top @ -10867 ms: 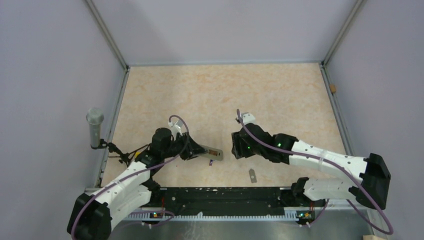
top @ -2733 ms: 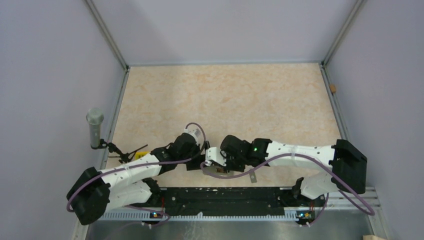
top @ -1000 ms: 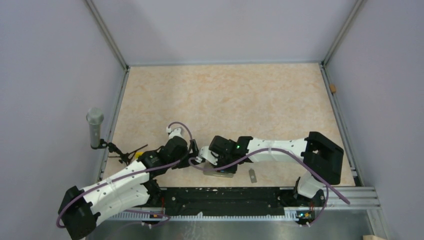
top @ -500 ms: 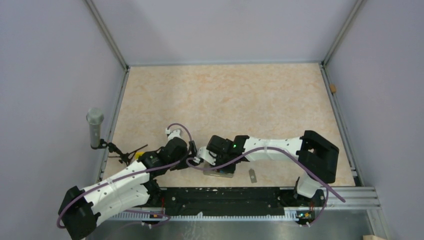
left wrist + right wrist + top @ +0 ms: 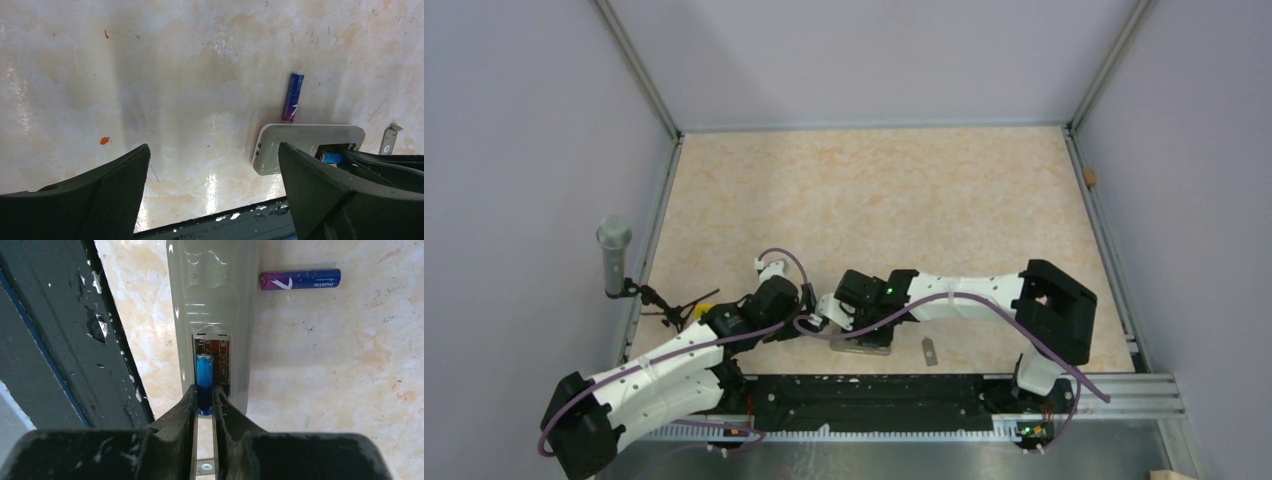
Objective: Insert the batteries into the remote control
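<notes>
**Loading the batteries, first one in progress.** At the left, the left gripper [image 5: 212,150] hangs above the table [image 5: 150,75] with its fingers spread wide and nothing between them. It takes no part in the step in hand. To its right the remote control [image 5: 215,300] lies face down near the table's near edge, just beside the dark rail [image 5: 50,340]. Its grey back is uppermost and the battery bay [image 5: 223,362] at one end is uncovered. The right gripper [image 5: 202,390] pinches one battery [image 5: 204,375] by its near end. This battery lies lengthwise in the front slot of the bay, nearest the dark rail, though whether it is fully seated against the contacts cannot be told. The slot beside it is empty. Behind the remote, the second battery [image 5: 300,279] lies loose on the table at a right angle to the remote, with its reddish end at the remote's long edge; contact cannot be confirmed. At the far right, in the top view, a small grey cover piece [image 5: 929,350] lies apart from the remote. From these views the task is judged to be about halfway: the cover is off and one battery is being placed. What is left is to release that battery, pick up and insert the second one, and probably refit the cover.
</notes>
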Robot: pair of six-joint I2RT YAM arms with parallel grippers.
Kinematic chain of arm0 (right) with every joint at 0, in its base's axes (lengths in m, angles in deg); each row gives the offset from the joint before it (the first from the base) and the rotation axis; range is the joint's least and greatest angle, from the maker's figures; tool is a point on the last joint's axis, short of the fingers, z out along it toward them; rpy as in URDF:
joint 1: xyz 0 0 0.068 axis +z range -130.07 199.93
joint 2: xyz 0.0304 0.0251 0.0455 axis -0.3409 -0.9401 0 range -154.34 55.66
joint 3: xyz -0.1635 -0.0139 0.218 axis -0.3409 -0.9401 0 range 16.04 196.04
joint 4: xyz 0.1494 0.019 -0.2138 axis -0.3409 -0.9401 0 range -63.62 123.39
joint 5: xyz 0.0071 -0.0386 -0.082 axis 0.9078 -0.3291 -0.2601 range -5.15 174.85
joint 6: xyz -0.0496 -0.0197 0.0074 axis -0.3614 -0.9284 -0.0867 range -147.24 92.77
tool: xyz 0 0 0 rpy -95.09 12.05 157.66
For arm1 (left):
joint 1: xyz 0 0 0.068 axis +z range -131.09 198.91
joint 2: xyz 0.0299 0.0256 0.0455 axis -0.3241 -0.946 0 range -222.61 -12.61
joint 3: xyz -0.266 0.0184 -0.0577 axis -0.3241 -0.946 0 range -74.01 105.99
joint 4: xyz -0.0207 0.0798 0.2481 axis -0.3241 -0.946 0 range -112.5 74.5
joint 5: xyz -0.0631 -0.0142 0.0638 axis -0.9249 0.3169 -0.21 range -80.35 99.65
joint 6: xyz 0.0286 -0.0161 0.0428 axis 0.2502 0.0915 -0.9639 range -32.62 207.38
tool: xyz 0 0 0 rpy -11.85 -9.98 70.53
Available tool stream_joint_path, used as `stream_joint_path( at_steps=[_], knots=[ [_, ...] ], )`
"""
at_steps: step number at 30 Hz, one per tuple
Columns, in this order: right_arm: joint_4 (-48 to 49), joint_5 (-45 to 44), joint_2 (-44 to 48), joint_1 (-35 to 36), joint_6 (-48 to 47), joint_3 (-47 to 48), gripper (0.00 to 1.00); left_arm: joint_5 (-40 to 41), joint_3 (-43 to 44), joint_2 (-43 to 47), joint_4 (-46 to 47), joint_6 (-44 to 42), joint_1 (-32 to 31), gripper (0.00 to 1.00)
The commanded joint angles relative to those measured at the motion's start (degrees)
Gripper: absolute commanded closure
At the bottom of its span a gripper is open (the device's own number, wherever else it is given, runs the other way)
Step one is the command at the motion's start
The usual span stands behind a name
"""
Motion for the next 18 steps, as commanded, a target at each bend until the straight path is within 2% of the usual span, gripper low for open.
stream_joint_path(
  at_steps=[1,18],
  knots=[
    [4.82,1.59,-2.36,1.41,-0.28,3.50,0.88,-3.00,0.75,0.81,6.80,0.60,-0.50,0.02],
    [5.61,2.97,-3.61,1.75,-0.76,4.84,0.83,-3.34,0.67,0.09,7.67,0.34,-0.49,0.02]
  ],
)
